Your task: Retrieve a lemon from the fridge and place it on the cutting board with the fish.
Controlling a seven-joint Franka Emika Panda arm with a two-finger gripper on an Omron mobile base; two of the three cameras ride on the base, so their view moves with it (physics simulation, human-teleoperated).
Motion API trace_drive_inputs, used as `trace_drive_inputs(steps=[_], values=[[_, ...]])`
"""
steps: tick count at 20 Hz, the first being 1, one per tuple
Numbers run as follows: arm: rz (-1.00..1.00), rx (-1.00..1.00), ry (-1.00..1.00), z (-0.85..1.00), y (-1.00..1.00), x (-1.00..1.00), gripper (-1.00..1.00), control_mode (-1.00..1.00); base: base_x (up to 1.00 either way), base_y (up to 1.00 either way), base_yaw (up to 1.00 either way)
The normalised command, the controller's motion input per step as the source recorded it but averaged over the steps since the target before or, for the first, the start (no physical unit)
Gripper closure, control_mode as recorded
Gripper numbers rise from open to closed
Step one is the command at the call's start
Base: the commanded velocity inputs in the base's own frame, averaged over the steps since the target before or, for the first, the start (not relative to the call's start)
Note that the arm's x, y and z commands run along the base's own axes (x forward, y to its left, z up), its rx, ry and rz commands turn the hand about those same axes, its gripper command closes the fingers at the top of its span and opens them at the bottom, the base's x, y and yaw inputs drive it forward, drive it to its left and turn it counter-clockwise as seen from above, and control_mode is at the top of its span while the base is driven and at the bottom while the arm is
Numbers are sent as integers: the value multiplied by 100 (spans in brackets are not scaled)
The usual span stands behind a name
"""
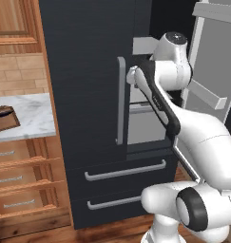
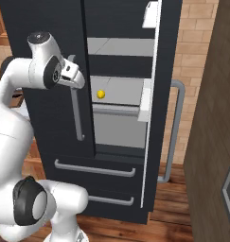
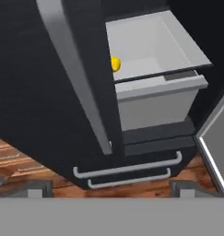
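Before the fridge (image 2: 50,38), hand (image 2: 75,74) wide open, holding nothing

Lemon (image 2: 101,94): small, yellow, on grey fridge (image 2: 50,28) shelf; right door open. Cutting board (image 1: 4,118): brown, on worktop.

Marble counter (image 1: 33,116) left; wooden drawers (image 1: 22,178) beneath; brick wall (image 2: 201,42); wood floor (image 2: 173,222).

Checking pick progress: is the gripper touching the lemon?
Apart. In the right base view the gripper hangs before the closed left door, while the lemon sits on a fridge shelf.
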Motion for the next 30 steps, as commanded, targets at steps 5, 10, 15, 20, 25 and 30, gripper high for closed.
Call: trace_drive_inputs(steps=[5,10,15,20,25,30], values=[[37,3,-26,26,1,22,-100,-100,0,0,0],[-2,-5,-3,4,30,34,-100,-100,0,0,0],[-24,-10,12,1,32,50,-100,-100,0,0,0],[-9,0,2,-3,0,32,-100,-100,0,0,0],[3,0,0,0,0,50,-100,-100,0,0,0],[9,0,0,0,0,55,-100,-100,0,0,0]])
